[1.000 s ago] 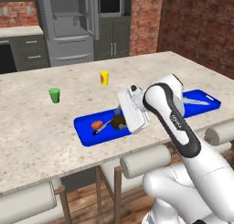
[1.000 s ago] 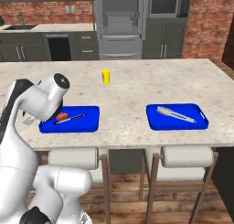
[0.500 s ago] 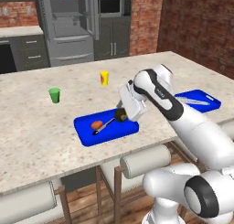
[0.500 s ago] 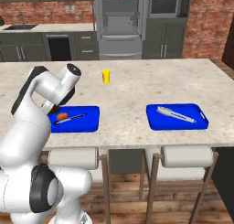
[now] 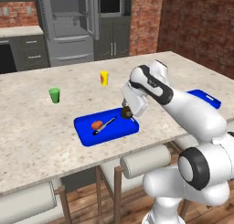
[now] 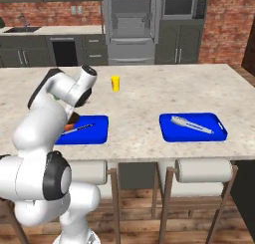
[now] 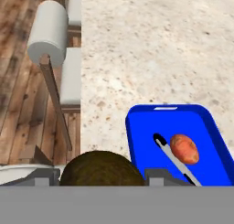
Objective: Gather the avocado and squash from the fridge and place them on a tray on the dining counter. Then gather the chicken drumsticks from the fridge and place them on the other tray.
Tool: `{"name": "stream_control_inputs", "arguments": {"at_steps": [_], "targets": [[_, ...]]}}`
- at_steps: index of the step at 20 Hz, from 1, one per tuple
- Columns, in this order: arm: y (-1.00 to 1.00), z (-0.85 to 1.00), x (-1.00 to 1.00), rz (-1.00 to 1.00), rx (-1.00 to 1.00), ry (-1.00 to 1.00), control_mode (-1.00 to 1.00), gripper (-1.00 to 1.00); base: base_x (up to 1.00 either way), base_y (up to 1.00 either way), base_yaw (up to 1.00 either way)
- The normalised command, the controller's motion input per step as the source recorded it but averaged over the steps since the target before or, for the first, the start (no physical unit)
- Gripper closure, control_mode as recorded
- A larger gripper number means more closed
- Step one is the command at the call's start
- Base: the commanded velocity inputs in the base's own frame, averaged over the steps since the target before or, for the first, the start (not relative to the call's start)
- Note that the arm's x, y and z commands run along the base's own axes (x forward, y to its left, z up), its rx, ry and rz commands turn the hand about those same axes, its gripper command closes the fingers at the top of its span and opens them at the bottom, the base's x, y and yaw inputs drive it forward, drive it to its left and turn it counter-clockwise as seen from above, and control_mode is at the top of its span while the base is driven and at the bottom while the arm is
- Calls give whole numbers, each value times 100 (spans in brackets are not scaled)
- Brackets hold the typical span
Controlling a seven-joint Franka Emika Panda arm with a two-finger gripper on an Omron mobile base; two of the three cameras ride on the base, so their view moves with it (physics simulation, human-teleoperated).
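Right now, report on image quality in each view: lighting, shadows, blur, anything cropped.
Left base view: even, flat rendered light, no glare; no shadow lies under the claw on the tray. Right base view: sharp all over, the arm hides part of that tray. Hand view: the avocado is cropped at the bottom; the squash is crisp.

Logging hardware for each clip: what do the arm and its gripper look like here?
A glossy white arm of rounded, tube-like segments, with dark grey to black rings at the joints. The white, boxy hand ends in the gripper, with two small dark-grey finger tips. No cables show.
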Motion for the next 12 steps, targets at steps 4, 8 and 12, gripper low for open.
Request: {"name": "stream_control_inputs", "arguments": {"at_steps": [4, 8, 12], "targets": [[-16, -41, 28, 2, -12, 0, -100, 100, 0, 0, 0], [-3, -31, 40, 0, -8, 1, -100, 100, 0, 0, 0], [0, -31, 42, 0, -7, 0, -100, 100, 0, 0, 0]]}}
